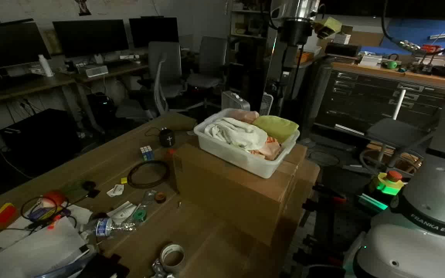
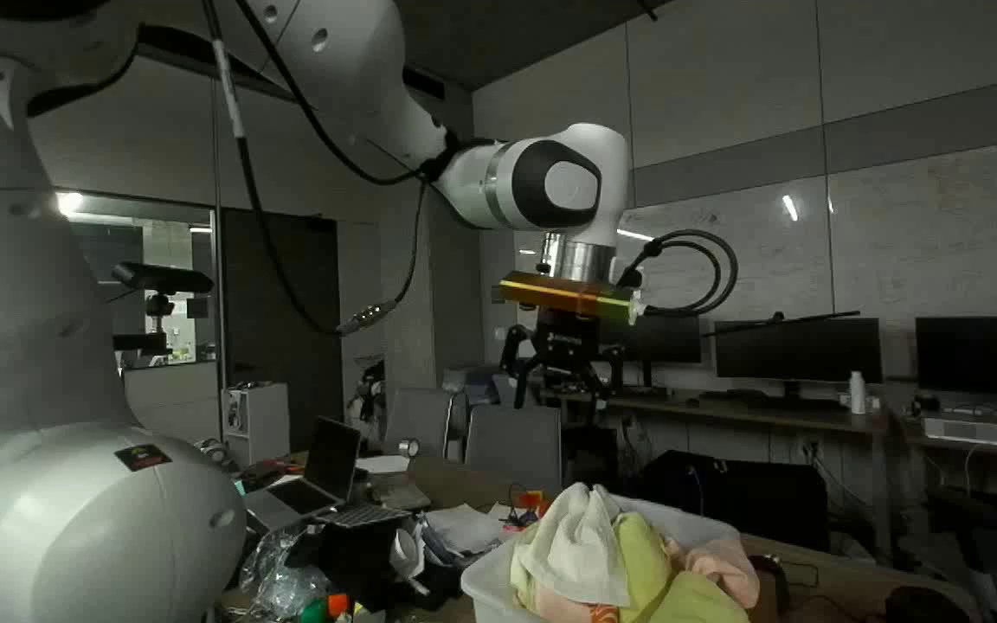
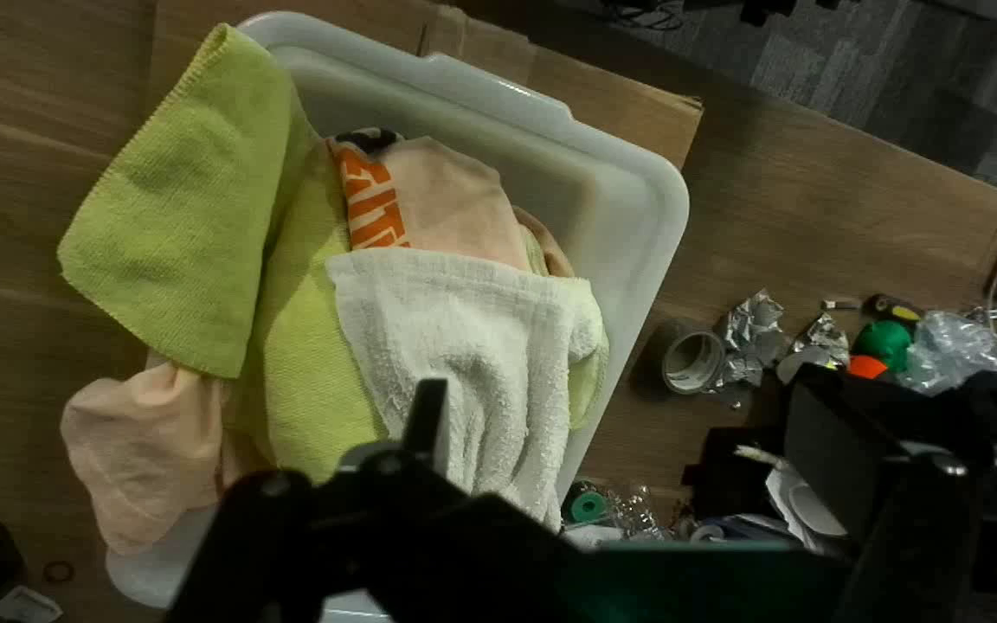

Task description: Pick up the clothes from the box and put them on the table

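A white plastic box holds a white cloth, a yellow-green cloth, a peach cloth with orange print and more peach fabric. The box, white cloth, yellow-green cloth and printed peach cloth also show in the wrist view. My gripper is open and empty, high above the clothes. In the wrist view its fingers are wide apart; one overlaps the white cloth in the picture. The wooden table lies below.
The box stands on a cardboard box near the table's edge. A tape roll, plastic bottle, cable coil, puzzle cube and papers lie on the table. A laptop stands farther along it.
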